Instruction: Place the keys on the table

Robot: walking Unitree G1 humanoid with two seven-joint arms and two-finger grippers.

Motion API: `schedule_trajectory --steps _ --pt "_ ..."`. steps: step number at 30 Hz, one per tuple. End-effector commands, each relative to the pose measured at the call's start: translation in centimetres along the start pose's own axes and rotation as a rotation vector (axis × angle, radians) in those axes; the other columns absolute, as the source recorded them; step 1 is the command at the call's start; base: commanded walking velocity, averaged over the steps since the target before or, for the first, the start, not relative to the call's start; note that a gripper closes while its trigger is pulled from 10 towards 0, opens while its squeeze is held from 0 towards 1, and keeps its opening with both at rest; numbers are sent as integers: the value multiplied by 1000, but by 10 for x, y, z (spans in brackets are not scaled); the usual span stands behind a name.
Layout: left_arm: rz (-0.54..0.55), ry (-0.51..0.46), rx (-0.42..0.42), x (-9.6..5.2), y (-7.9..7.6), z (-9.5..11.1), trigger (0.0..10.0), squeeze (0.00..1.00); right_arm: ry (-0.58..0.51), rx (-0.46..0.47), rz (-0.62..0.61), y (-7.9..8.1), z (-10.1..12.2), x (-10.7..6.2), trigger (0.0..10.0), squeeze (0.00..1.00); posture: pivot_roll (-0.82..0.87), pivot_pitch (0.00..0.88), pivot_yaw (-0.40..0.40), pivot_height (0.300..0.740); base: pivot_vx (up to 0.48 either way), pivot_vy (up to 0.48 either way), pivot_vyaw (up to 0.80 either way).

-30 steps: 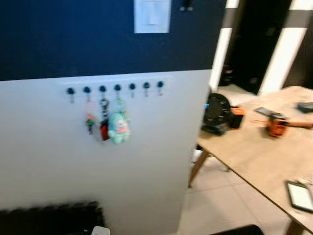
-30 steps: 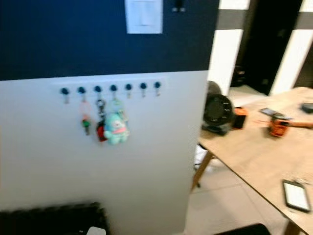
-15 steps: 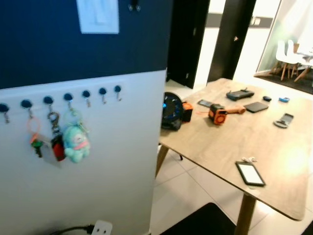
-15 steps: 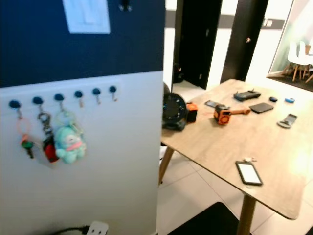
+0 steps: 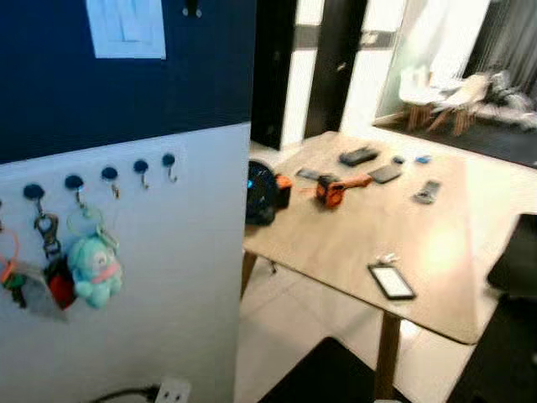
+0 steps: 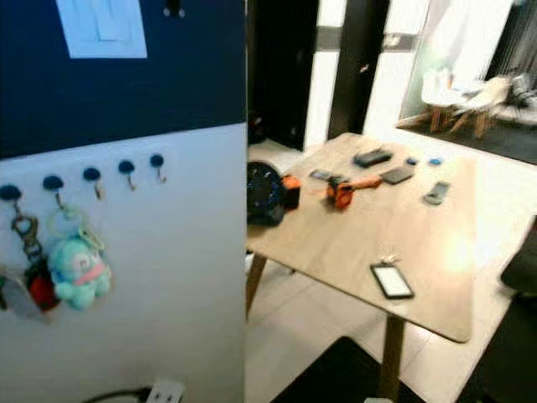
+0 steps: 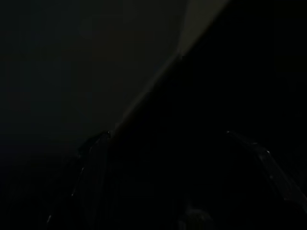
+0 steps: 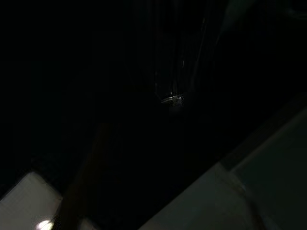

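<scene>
Bunches of keys hang from a row of dark hooks (image 5: 109, 175) on the white lower wall at the left. One bunch carries a teal plush toy (image 5: 92, 269), one beside it a red fob (image 5: 57, 281), and one at the picture's edge an orange ring (image 5: 8, 269). The wooden table (image 5: 361, 231) stands to the right, past the wall's corner. Both arms are moving in the shade. Their wrist views are too dark to make out the grippers.
On the table lie a black round device (image 5: 261, 191), an orange tool (image 5: 334, 191), a tablet (image 5: 391, 281) near the front edge and several phones (image 5: 359, 155) at the far end. A dark mat (image 5: 319, 378) lies on the tiled floor. A dark chair (image 5: 516, 260) stands at the right.
The camera has swung to the right: the hanging keys now sit at the picture's left edge and the whole table has come into view. Nothing on the hooks or the table has moved.
</scene>
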State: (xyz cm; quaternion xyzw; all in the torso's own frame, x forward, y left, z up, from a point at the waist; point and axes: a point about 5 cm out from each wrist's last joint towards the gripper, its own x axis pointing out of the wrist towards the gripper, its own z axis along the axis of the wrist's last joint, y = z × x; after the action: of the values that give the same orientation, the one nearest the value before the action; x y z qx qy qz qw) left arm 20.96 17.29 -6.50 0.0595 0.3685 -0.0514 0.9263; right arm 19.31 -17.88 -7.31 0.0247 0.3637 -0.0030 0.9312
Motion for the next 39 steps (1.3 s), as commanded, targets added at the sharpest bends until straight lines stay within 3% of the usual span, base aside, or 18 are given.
schedule_trajectory --steps 1,39 --pt "9 -7 -6 1 3 3 10000 0 8 0 -18 -6 -1 -1 10000 0 61 26 6 740 0 0 -788" --pt "21 -10 -32 1 3 3 10000 0 2 -17 6 -5 3 0 10000 0 58 19 -4 740 0 0 -746"
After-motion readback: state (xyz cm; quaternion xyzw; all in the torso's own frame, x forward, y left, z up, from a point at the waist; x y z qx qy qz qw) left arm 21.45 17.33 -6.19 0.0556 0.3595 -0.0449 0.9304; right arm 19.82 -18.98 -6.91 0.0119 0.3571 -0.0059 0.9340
